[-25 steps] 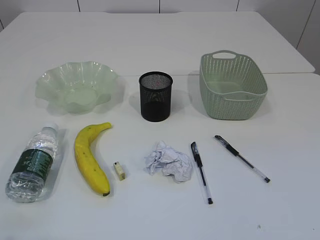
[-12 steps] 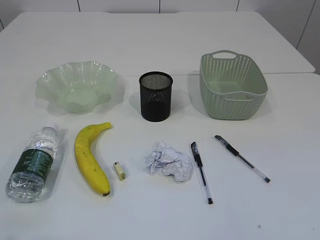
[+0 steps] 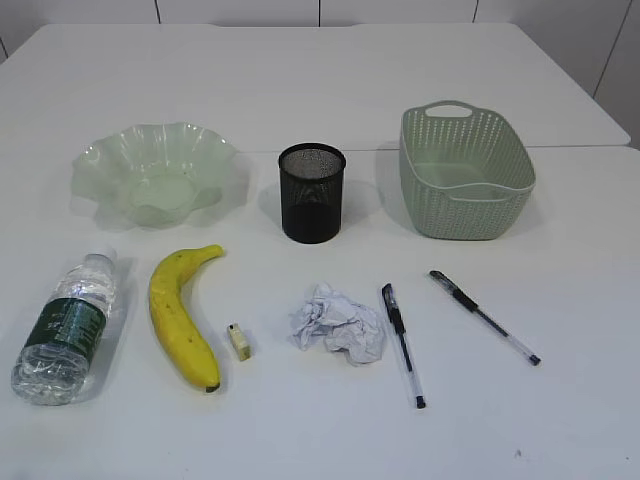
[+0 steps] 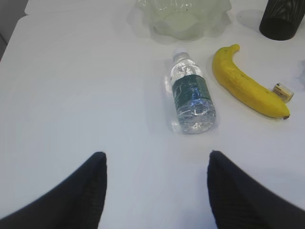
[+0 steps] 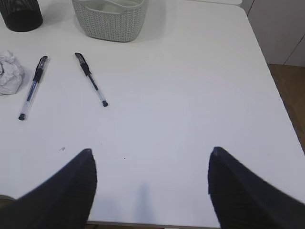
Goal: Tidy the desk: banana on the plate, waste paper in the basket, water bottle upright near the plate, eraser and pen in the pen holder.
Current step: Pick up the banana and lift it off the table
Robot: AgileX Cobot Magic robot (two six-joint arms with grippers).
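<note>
The white table [image 3: 300,90] holds everything, and both my grippers hang above its near edge, touching nothing. The green basket [image 3: 465,175] sits at the back right, well away from my right gripper [image 5: 150,186], whose two dark fingers [image 5: 66,191] are spread wide apart with only bare table between them. The wavy glass plate [image 3: 153,172] sits at the back left, far ahead of my left gripper [image 4: 155,191], and its fingers [image 4: 71,195] are wide open too and hold nothing. The water bottle [image 4: 192,93] lies on its side, ahead of my left fingers and a bit to the right, cap toward the plate. The banana [image 4: 248,84] lies just beside the bottle. The black mesh pen holder [image 3: 311,192] stands between plate and basket. The crumpled paper [image 3: 338,324] lies near the middle front. Two pens [image 5: 90,78] lie ahead of my right fingers, to the left. The tiny eraser [image 3: 238,341] lies just beside the banana's tip
</note>
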